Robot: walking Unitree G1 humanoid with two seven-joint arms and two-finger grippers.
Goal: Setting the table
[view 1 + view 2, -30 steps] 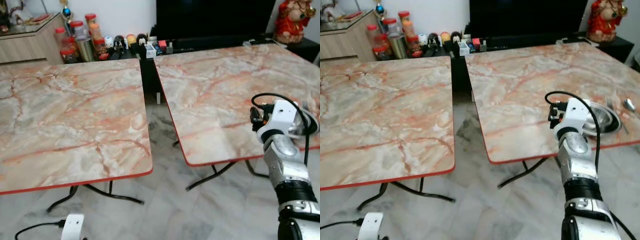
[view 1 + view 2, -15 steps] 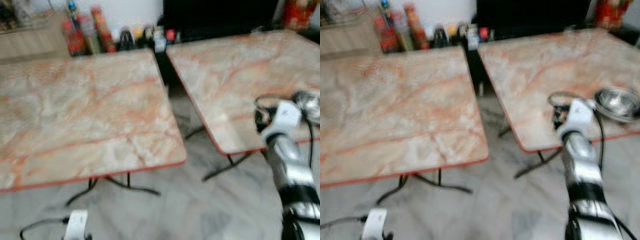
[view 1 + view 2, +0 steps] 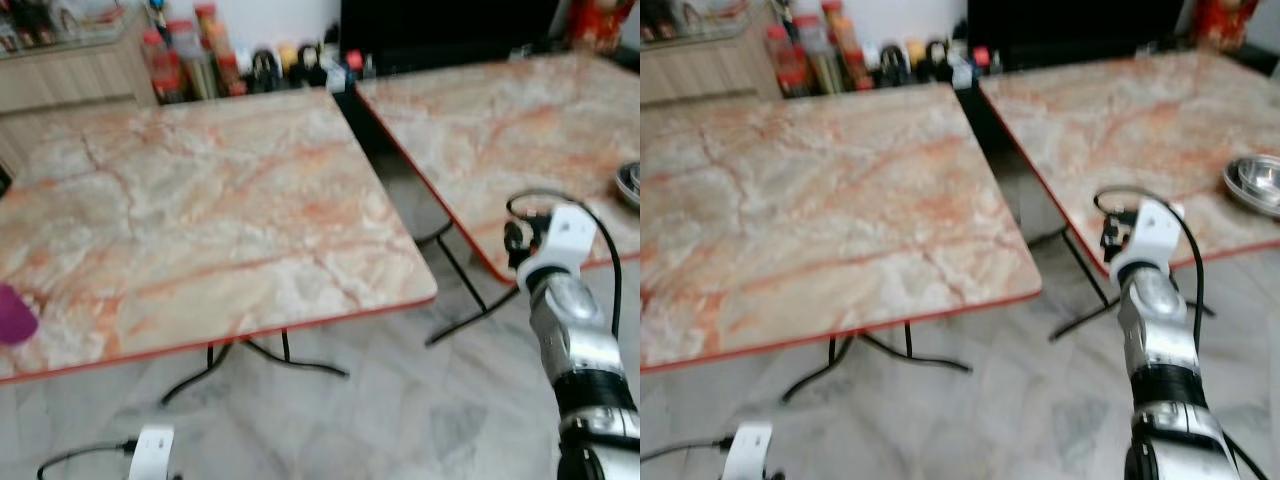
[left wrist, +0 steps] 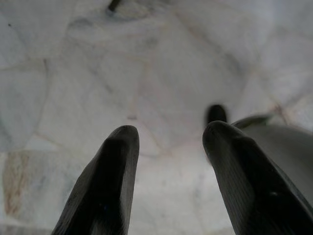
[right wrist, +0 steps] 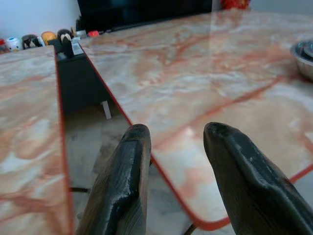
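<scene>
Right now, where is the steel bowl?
The steel bowl sits near the front edge of the right-hand marble table, beyond and to the right of the raised right gripper.

Right arm [image 3: 575,345] is up at the lower right of the head view, silver forearm rising from the bottom edge, white wrist housing on top with a black cable looped over it. Right gripper [image 5: 176,147] holds its two black fingers apart, nothing between them. Left gripper [image 4: 168,161] hangs low, pointed down, fingers parted and empty, its white wrist [image 3: 150,452] peeking in at the bottom left.
</scene>
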